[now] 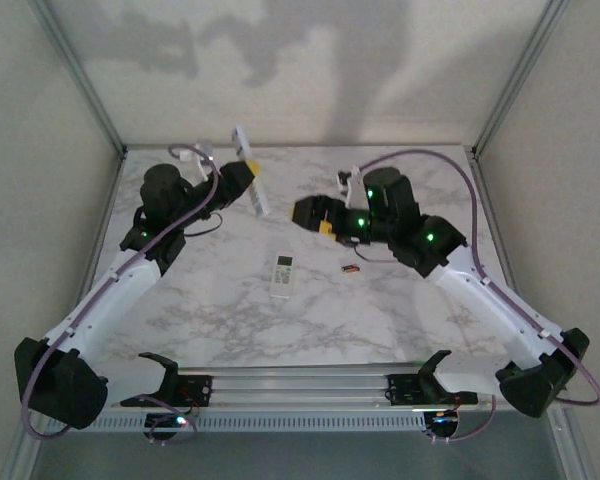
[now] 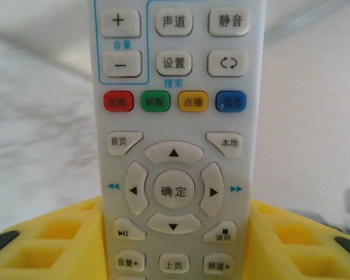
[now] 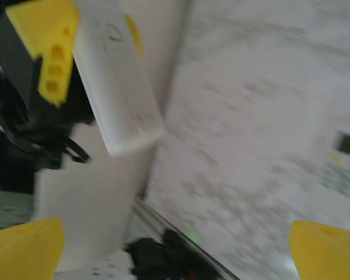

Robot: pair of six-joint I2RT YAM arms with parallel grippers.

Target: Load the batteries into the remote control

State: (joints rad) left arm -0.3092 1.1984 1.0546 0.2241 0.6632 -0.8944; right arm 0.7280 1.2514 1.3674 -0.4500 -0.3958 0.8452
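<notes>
Remote (image 2: 175, 146) clamped in left claw (image 2: 175, 251), held off table (image 1: 230, 320), likely presenting it to right claw (image 1: 308, 213), which gapes empty. Battery (image 1: 352, 268) lies on table, untouched.

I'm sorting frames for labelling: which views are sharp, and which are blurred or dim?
Top external: dim and grey but sharp, with soft shadows on the back wall. Left wrist: remote control crisp, everything behind it blurred. Right wrist: motion-smeared throughout, the table veins streaked.

A white marble-patterned bench (image 1: 230, 320) sits between plain pale walls (image 1: 40, 150). Grey metal frame posts (image 1: 80, 70) rise at its far corners. Dim light casts shadows on the far wall.
</notes>
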